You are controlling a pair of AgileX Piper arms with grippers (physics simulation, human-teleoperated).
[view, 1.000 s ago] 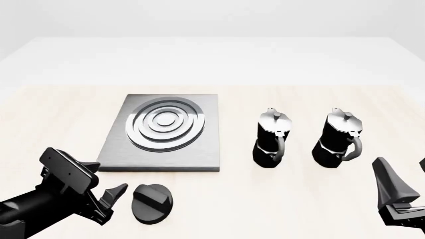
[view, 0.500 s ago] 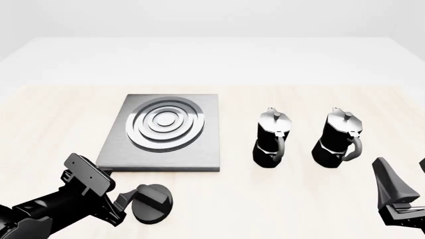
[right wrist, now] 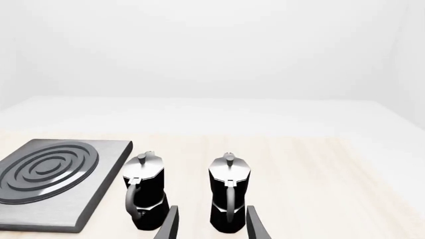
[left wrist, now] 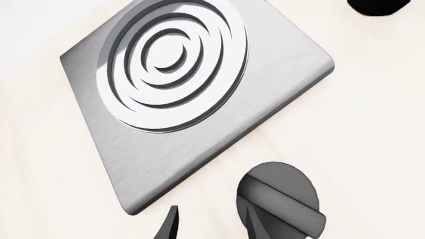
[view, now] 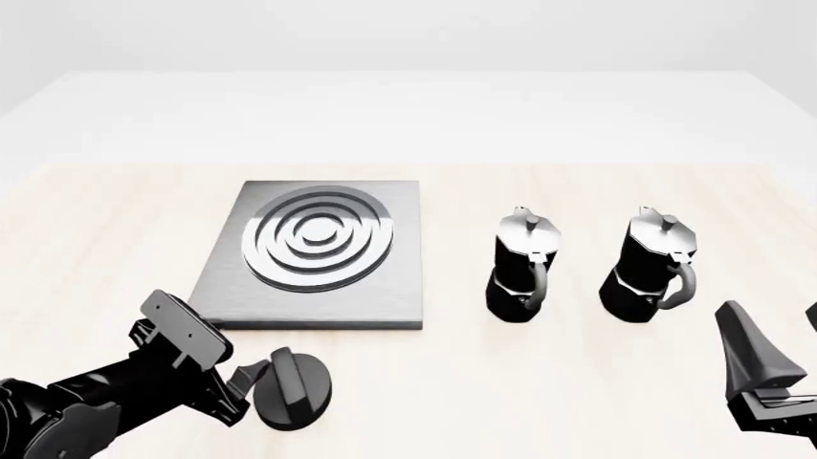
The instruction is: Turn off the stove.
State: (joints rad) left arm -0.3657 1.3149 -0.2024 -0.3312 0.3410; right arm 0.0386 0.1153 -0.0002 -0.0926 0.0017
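The stove (view: 320, 253) is a flat grey metal plate with raised silver rings, lying left of centre on the table; the left wrist view shows it up close as the stove (left wrist: 186, 94). Its separate round black knob (view: 297, 387) lies on the table in front of the plate. My left gripper (view: 262, 378) is open and low at the knob's left side. In the left wrist view, one fingertip (left wrist: 252, 221) overlaps the edge of the knob (left wrist: 282, 199), and most of the knob lies outside the gap. My right gripper (view: 782, 344) is open and holds nothing.
Two black-and-silver moka pots (view: 523, 268) (view: 657, 268) stand upright side by side right of the stove. The right wrist view shows both pots (right wrist: 145, 191) (right wrist: 229, 191) just beyond the open right gripper (right wrist: 211, 226). The table's far edge lies behind the stove.
My left arm has moved right toward the knob, bringing its open fingers from beside it up against its left edge. The right arm, the stove and the pots have not moved.
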